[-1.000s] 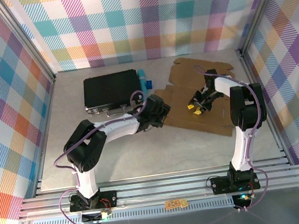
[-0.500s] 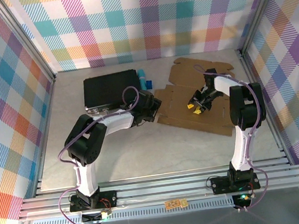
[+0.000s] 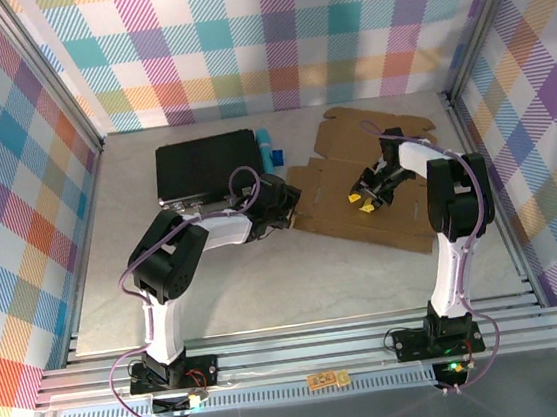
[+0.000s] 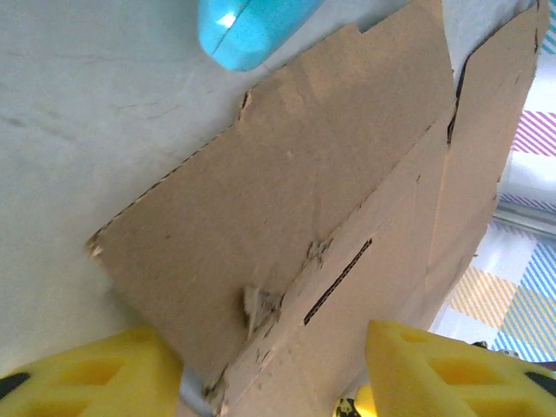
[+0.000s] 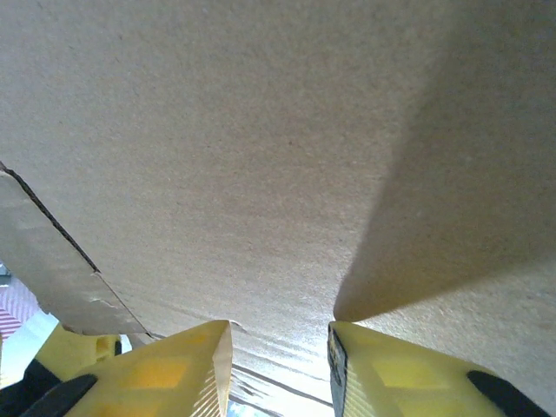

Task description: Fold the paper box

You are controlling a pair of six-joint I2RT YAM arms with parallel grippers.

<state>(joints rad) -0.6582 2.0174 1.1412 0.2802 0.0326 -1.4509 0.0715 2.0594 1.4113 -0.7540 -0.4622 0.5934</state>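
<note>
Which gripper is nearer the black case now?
Left. The left gripper sits just right of the black case, at the edge of the paper box; the right gripper is farther right, over it.

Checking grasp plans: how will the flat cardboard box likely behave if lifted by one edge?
The cardboard box probably bends at its creases rather than lifting flat. A thin sheet, likely light, so a push may slide it. Its torn patch suggests it rips easily.

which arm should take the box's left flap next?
Left, probably. The left gripper is open, with a left-edge flap corner of the paper box between its fingers. The right gripper sits over the middle panel, away from that edge.
</note>
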